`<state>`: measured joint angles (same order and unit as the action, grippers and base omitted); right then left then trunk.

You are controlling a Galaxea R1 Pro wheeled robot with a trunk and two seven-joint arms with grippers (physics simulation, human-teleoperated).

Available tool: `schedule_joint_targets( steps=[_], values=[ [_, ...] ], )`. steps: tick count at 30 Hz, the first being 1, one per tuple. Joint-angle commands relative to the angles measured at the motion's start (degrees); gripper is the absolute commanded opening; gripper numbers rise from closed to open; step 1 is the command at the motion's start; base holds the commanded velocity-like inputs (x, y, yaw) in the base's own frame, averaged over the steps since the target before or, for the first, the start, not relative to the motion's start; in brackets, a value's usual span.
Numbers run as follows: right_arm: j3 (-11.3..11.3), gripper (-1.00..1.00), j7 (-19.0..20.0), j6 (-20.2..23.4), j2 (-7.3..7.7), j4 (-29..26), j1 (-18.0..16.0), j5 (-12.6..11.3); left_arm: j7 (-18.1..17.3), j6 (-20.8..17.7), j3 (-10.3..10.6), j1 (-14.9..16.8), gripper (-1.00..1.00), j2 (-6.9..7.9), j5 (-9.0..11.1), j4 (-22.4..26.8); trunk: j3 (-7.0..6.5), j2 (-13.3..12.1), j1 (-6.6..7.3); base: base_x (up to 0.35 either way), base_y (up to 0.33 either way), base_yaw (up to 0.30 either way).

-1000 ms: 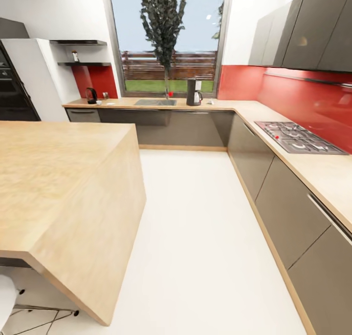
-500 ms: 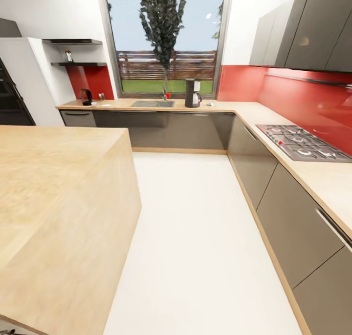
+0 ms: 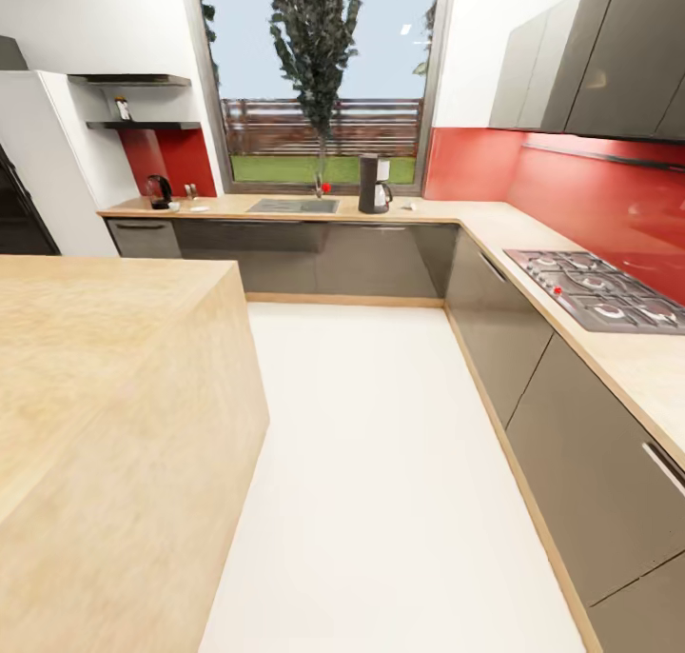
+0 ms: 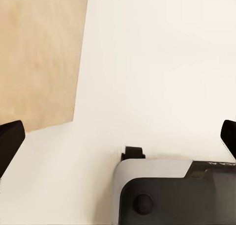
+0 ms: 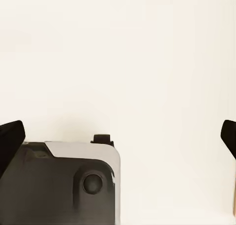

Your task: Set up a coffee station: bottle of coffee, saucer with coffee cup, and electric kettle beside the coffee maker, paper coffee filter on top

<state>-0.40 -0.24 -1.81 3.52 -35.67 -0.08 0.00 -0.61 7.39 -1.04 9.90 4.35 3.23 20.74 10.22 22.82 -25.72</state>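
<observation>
Coffee maker (image 3: 375,184) placement is already correct: the machine is seen upright on the far run of the kitchen countertop (image 3: 419,210), in front of the window (image 3: 319,72) and just beside the sink (image 3: 293,206). It is judged to be the fixed reference for the station, so the other items are to be brought to it.

The electric kettle (image 3: 158,191) is located at the far left end of the same worktop, well apart from the coffee maker. A few small pale items are visible on the counter near the kettle (too small to be identified with confidence as the cup, saucer or filter). The bottle of coffee (image 3: 122,108) is seen standing on the lower kitchen shelf (image 3: 143,125), above the kettle, against the white wall.

The left gripper (image 4: 117,136) is held pointing down at the white floor (image 3: 381,463), its dark fingertips (image 4: 10,139) spread wide at the frame edges with nothing between them. The right gripper (image 5: 118,136) is held the same way, spread and empty. This carried posture is judged to suit travel, not grasping.

The following surroundings are noted:
- A large wood-look island (image 3: 105,396) occupies the near left and is judged to block a direct line to the kettle and shelf.
- The gas hob (image 3: 595,291) is set in the right-hand counter, below a red splashback (image 3: 609,196).
- The open floor aisle between island and right-hand cabinets is judged to be the practical approach route.

No task item is within reach of either arm.
</observation>
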Motion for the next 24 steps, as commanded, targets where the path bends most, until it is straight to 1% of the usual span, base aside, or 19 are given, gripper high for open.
schedule_joint_targets(
  steps=[1,4,11,17,20,23,24],
  values=[
    [-0.04,1.00,-0.02,-0.12,-0.01,-0.02,-0.01,0.00,-0.07,0.16,-0.06,0.03,1.00,0.10,0.38,-0.02,0.10,0.10,-0.06,0.338,-0.001,0.000],
    [-0.04,1.00,-0.03,-0.12,-0.01,-0.02,-0.01,0.00,-0.06,0.10,-0.12,0.03,1.00,0.36,0.45,-0.03,0.10,0.10,-0.06,0.338,0.000,0.000],
    [-0.04,1.00,-0.03,-0.12,-0.01,0.09,-0.01,0.00,-0.09,0.09,-0.11,0.04,1.00,0.41,0.25,-0.05,0.10,0.10,-0.06,0.339,-0.001,0.000],
    [-0.16,1.00,-0.03,-0.12,-0.01,0.03,-0.01,-0.03,-0.09,0.08,-0.10,0.08,1.00,0.40,0.02,-0.08,0.10,0.10,-0.06,0.339,-0.081,0.000],
    [-1.25,1.00,-0.03,-0.12,-0.01,0.00,-0.01,-0.02,-0.09,0.08,-0.10,0.08,1.00,0.45,-0.04,-0.08,0.10,0.10,-0.06,0.339,-0.123,0.000],
    [-3.74,1.00,0.03,-0.07,-0.01,-0.01,-0.01,-0.07,-0.09,0.08,-0.10,0.06,1.00,0.48,-0.06,-0.08,0.10,0.10,-0.06,0.339,-0.128,0.000],
    [-4.07,1.00,0.03,-0.06,-0.01,-0.01,-0.01,-0.07,-0.09,0.08,-0.10,0.05,1.00,0.48,-0.06,-0.08,0.10,0.10,-0.06,0.339,-0.129,0.000]
  ],
)
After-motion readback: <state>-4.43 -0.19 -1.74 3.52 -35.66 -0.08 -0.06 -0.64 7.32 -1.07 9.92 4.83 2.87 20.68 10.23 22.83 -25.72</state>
